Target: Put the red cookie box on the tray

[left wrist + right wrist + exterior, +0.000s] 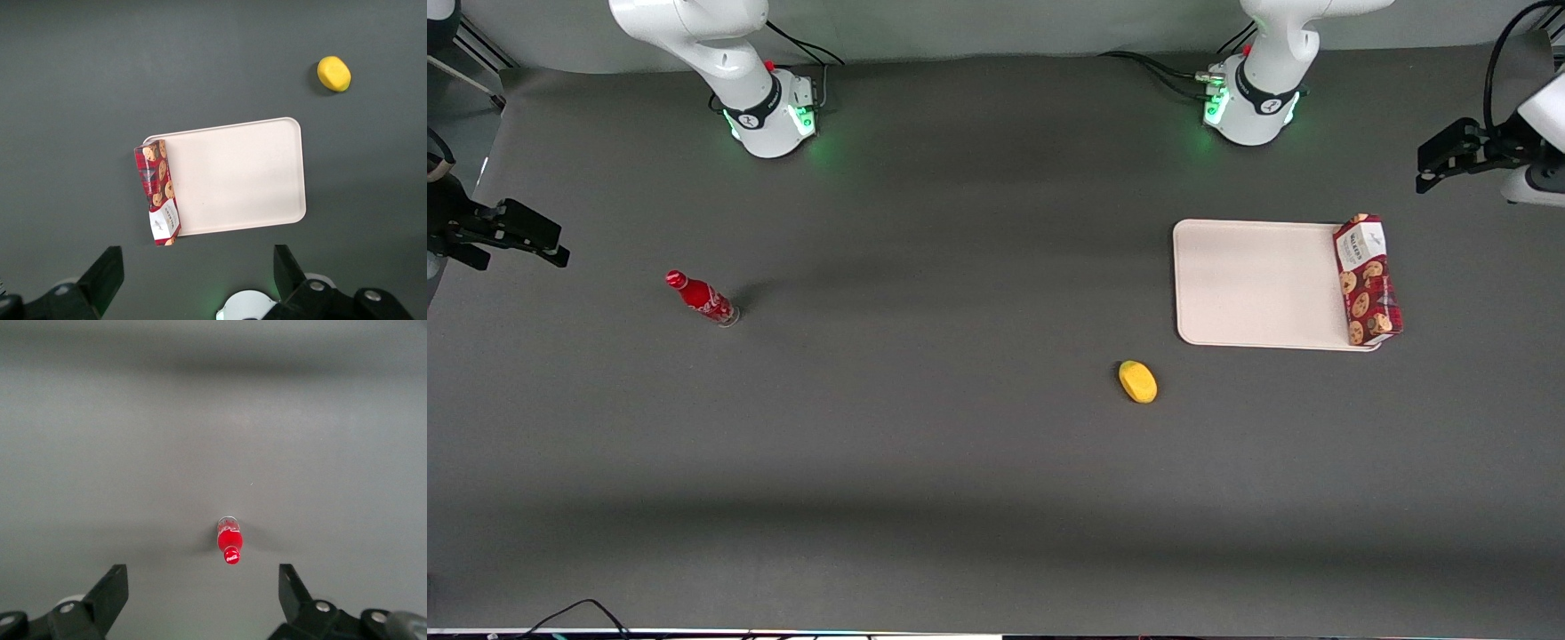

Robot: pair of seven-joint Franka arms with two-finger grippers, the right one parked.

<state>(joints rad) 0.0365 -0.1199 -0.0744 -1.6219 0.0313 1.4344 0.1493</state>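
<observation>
Lying on the dark table [960,462], the tray [1254,284] sits toward the working arm's end, with the box [1368,280] along its outer short edge, seemingly half on the rim, half off. The gripper [197,280] hangs high above both, jaws spread wide and holding nothing. Since the box straddles the rim, it may tip or slide back off if nudged; counting the job done now looks risky. A yellow lump [1137,381] and a bottle [701,298] lie well clear.
</observation>
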